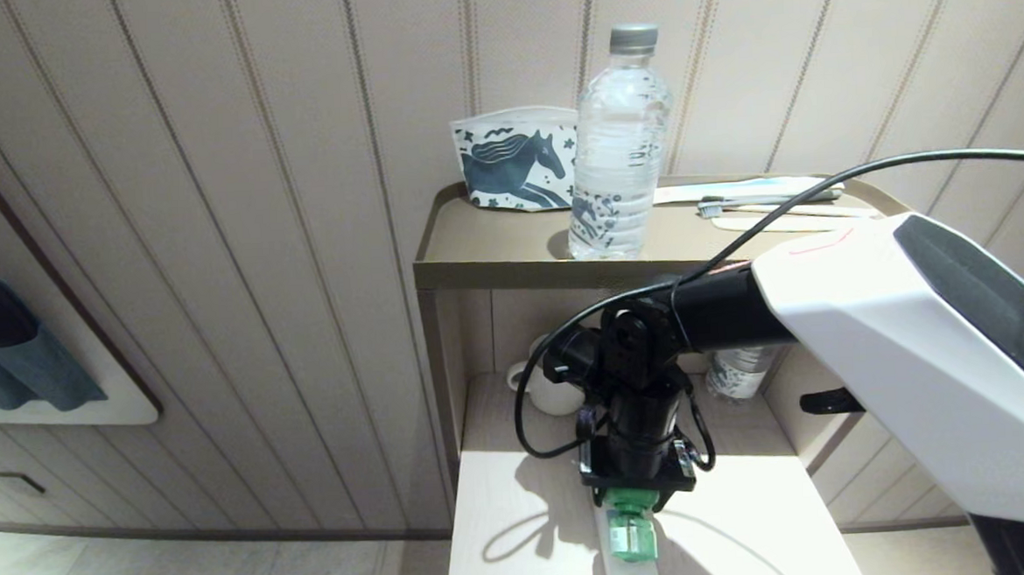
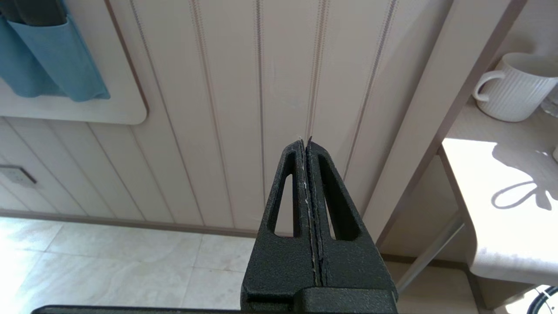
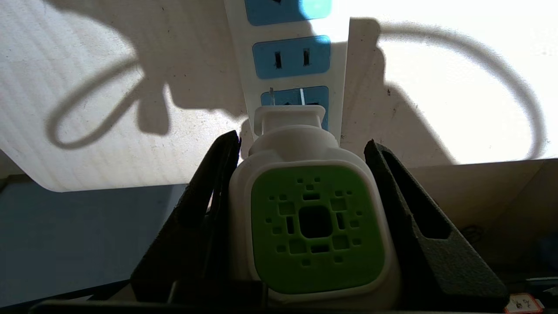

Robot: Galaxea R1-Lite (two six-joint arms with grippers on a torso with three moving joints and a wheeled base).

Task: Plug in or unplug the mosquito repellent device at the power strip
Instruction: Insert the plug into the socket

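On the near edge of the pale worktop (image 1: 735,521), as the head view shows it, the right pincer (image 1: 635,491) points straight down over the power strip (image 1: 629,570), with the mosquito repellent device (image 1: 632,526) held beneath it, green bottle toward the near side. A water bottle (image 1: 617,142) stands on the shelf above, far from the work, and a white mug (image 1: 545,389) sits at the back of the worktop, clear of the arm.

From the left wrist view, the left pincer (image 2: 306,148) hangs parked off the worktop's left side, fingers pressed together and holding nothing.

From the right wrist view, the right pincer (image 3: 303,144) stands about half open, its two fingers (image 3: 209,192) bracketing the device's (image 3: 316,226) white body; the left one touches it, and the right is against the shell too, so the grip looks firm to me. The two prongs sit right at a blue socket (image 3: 291,97) of the strip (image 3: 344,78), though whether they are seated or just clear I cannot tell.

To do this step well, I would hold the grip firm, keep the prongs square to the slots, and move straight along their axis without rocking, since the unsecured strip could lift or skid.
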